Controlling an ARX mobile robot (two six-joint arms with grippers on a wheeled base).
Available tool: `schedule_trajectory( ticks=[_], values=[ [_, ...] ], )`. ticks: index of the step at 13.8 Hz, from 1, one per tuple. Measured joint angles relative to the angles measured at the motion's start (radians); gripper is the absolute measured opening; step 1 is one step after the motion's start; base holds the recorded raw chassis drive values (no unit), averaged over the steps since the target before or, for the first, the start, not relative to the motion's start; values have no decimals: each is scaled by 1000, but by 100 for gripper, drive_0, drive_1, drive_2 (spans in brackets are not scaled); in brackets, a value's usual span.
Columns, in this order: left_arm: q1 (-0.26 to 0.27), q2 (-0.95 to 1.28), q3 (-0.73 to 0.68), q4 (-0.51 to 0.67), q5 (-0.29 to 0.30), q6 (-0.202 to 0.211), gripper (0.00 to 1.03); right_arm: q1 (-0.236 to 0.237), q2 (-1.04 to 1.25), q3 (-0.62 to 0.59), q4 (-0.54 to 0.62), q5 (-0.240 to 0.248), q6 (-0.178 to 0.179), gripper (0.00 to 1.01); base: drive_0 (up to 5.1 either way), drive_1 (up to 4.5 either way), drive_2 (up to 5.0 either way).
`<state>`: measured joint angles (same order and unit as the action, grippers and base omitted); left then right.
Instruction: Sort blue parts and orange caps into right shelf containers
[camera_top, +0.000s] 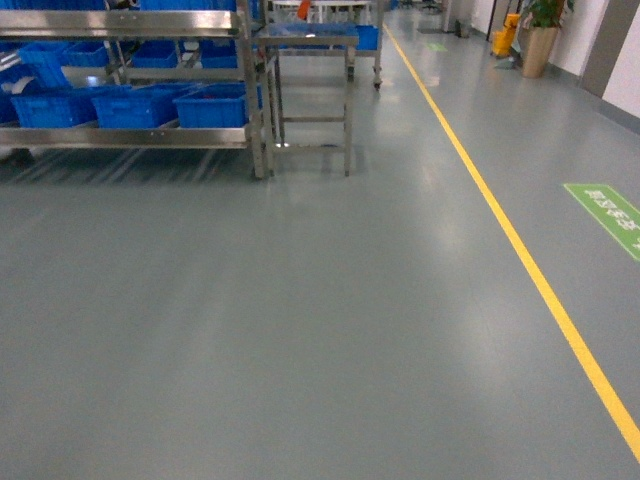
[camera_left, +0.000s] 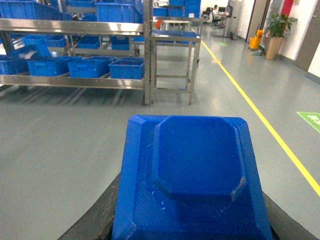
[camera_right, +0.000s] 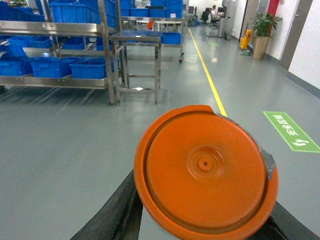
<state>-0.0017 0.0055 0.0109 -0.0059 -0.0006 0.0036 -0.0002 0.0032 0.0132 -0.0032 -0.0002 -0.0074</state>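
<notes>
Over on the left stands a stainless-steel shelf rack (camera_top: 130, 135) with bright-blue ribbed plastic crates (camera_top: 135, 105) lined up along its lower level and more above; from here I cannot see what lies inside any of them. Just to the right of the rack is a small steel table (camera_top: 310, 95) with another blue tray (camera_right: 172, 37) behind it. The grey floor (camera_top: 300, 330) stretches out in front, crossed by a long yellow line (camera_top: 520, 250). Farther right a green floor sign (camera_top: 610, 215) carries white characters too blurred to read.

In the left wrist view, a chunky blue moulded plastic part (camera_left: 192, 175) sits in the left gripper (camera_left: 192, 230), whose fingers are hidden, so I cannot tell its grip. In the right wrist view, a round glossy orange cap (camera_right: 207, 170) fills the foreground over the right gripper (camera_right: 200, 232), equally hidden.
</notes>
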Motion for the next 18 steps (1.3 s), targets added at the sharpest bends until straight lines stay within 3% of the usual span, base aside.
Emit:
schedule_trajectory(
  ticks=[18],
  values=[
    [0, 0, 0, 2, 1, 0, 43, 0, 0, 0, -1, 0, 0, 45, 3, 422, -416]
  ],
)
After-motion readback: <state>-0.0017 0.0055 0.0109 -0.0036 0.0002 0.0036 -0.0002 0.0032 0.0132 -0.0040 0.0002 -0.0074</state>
